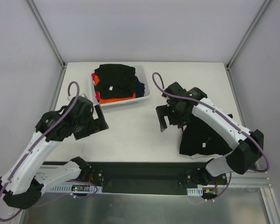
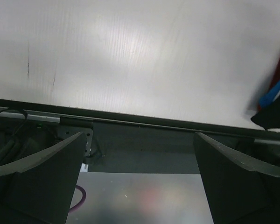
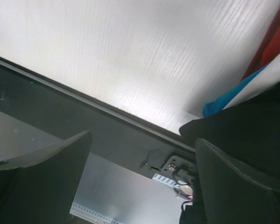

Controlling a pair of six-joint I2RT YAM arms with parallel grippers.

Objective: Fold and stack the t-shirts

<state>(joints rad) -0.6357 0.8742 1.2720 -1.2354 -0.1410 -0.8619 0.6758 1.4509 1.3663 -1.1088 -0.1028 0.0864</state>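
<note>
A white table (image 1: 130, 135) carries a white basket (image 1: 123, 103) at its far side, and in the basket lies a pile of shirts (image 1: 115, 81): a black one on top, with orange, red and navy layers showing beneath it at the edges. A separate black shirt (image 1: 196, 137) lies folded on the table's near right part, partly under the right arm and well apart from the basket. The left gripper (image 1: 91, 127) hangs over bare table just in front of the basket's left end, its jaws spread wide with nothing between them; its wrist view shows only the tabletop and the table's near edge between the two fingers (image 2: 37, 182). The right gripper (image 1: 170, 120) hovers just beside the far left edge of the folded black shirt, its jaws likewise spread wide and holding nothing. In the right wrist view the black cloth sits just beside one finger (image 3: 242, 186), with a strip of red, blue and white fabric (image 3: 270, 51) above it; which garment that strip belongs to cannot be told.
</note>
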